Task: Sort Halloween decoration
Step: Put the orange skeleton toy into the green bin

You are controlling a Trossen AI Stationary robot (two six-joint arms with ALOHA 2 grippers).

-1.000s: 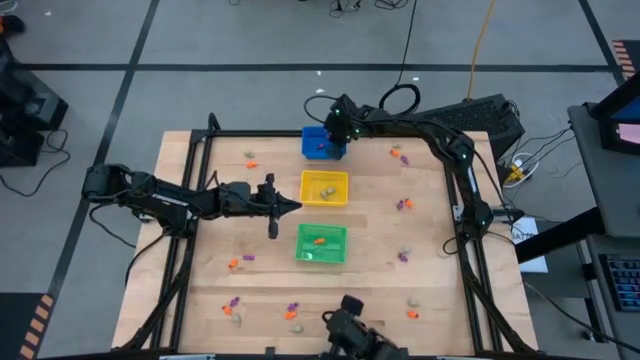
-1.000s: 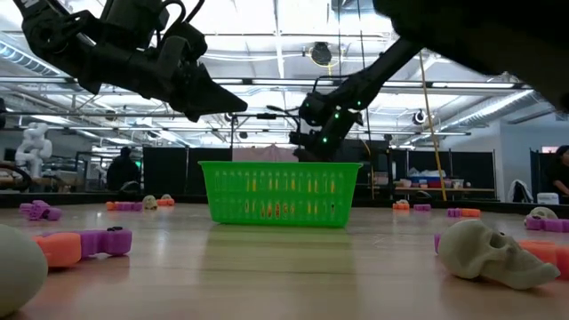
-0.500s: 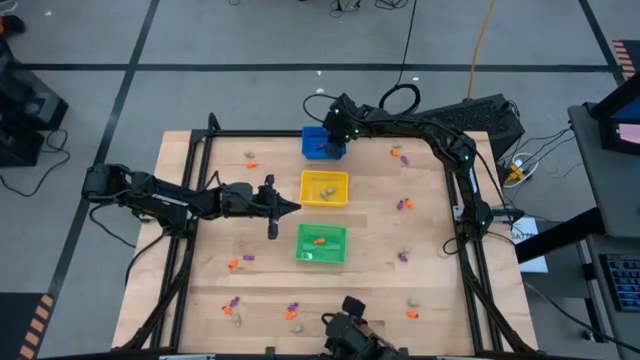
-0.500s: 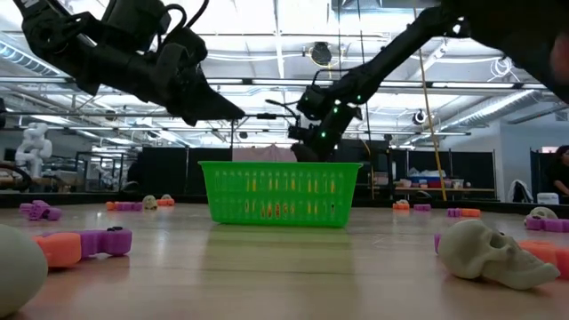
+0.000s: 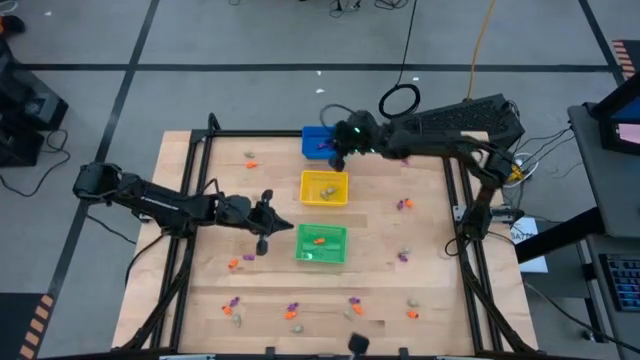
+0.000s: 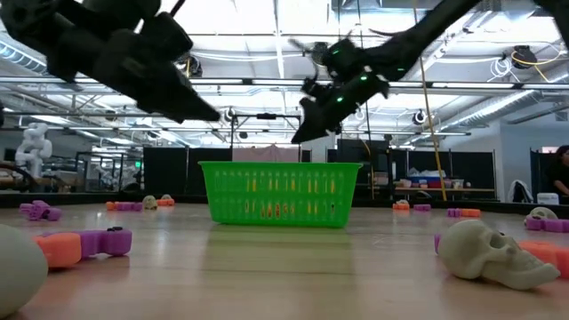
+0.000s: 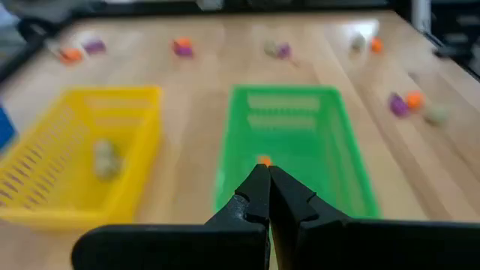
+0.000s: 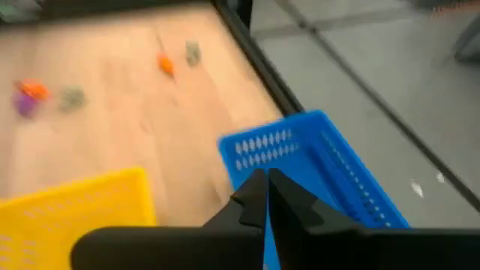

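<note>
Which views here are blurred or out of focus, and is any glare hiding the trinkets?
High view: sharp and evenly lit. Low view: both arms smeared against bright ceiling lights; the green bin and the skull read clearly. Left wrist view: soft, trinkets mere blobs, left claw shut. Right wrist view: most smeared, blue bin streaked, right claw shut. No glare hides trinkets.
</note>
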